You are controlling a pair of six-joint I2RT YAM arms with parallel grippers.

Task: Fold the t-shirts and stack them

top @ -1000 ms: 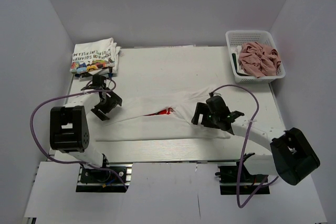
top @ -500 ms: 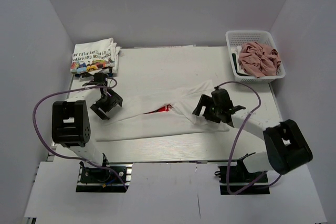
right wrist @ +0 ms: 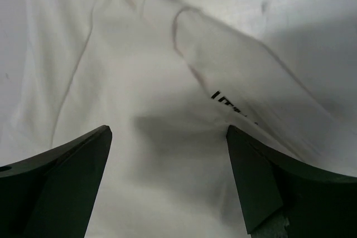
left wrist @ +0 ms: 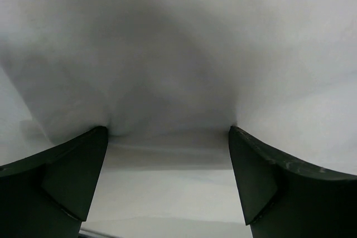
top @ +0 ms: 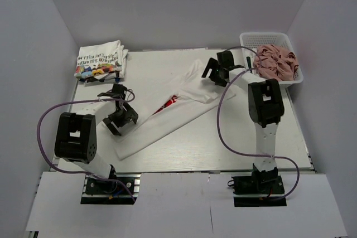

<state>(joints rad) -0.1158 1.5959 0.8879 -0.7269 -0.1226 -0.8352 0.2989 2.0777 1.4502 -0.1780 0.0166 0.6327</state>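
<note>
A long white t-shirt [top: 167,118] with a red print [top: 170,102] lies diagonally on the table, from front left to back right. My left gripper [top: 120,120] stands open at its front-left end, its dark fingers [left wrist: 67,176] spread wide over plain white cloth [left wrist: 178,71]. At the shirt's back-right end my right gripper [top: 215,73] is also open, low over white cloth with black lettering [right wrist: 228,104], and nothing is pinched between its fingers [right wrist: 268,182]. A folded stack of printed tees [top: 100,59] sits at the back left. A dusty pink tee [top: 274,62] lies crumpled in the basket.
The white mesh basket [top: 265,36] stands at the table's back right corner, just right of my right gripper. The right arm's upright links [top: 266,110] and purple cable [top: 220,121] stand over the right half of the table [top: 223,137]. White walls close in on three sides.
My right arm swung from just right of the table's middle to the back right. The shirt's right end went with it, turning the shirt from crosswise to diagonal. The left gripper shifted slightly forward.
</note>
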